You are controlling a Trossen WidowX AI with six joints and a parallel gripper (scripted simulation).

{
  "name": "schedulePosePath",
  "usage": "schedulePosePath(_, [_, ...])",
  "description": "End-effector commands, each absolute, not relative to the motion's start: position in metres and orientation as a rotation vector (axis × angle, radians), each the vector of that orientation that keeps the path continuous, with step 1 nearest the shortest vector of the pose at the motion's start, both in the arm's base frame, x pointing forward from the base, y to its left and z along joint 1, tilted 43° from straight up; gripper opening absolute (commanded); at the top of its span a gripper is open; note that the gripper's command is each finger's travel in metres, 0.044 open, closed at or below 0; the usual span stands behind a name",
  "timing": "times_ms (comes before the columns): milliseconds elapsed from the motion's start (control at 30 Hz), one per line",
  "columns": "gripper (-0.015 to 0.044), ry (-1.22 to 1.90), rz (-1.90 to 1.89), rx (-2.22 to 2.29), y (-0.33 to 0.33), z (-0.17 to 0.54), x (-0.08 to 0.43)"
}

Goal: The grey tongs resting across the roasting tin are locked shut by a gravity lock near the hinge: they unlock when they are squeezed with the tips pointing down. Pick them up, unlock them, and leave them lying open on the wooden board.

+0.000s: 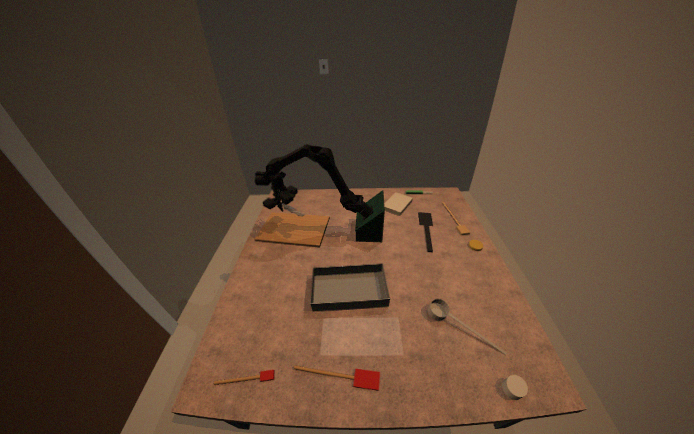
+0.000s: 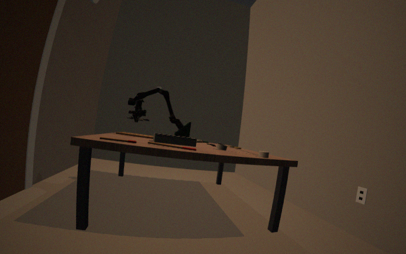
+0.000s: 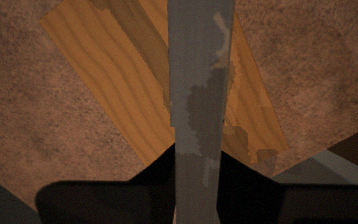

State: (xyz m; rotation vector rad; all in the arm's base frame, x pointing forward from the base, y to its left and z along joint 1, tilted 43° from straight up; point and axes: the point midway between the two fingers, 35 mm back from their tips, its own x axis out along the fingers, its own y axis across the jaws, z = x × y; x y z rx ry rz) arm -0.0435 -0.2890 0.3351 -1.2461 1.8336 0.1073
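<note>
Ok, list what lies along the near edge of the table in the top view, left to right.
Small red spatula → large red spatula → white puck.

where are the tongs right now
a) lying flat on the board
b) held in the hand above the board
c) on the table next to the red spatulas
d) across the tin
b: the hand is shut on the grey tongs, which hang over the wooden board in the wrist view, and the tin has nothing across it.
</note>
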Motion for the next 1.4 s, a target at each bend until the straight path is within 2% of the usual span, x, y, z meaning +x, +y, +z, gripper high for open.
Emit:
schedulePosePath(0, [-0.0150,1.823,0.100,-1.243,-0.290,0.337,-0.043])
schedulePosePath(1367, [-0.0150,1.824,0.101,-1.243,-0.334,0.295,-0.049])
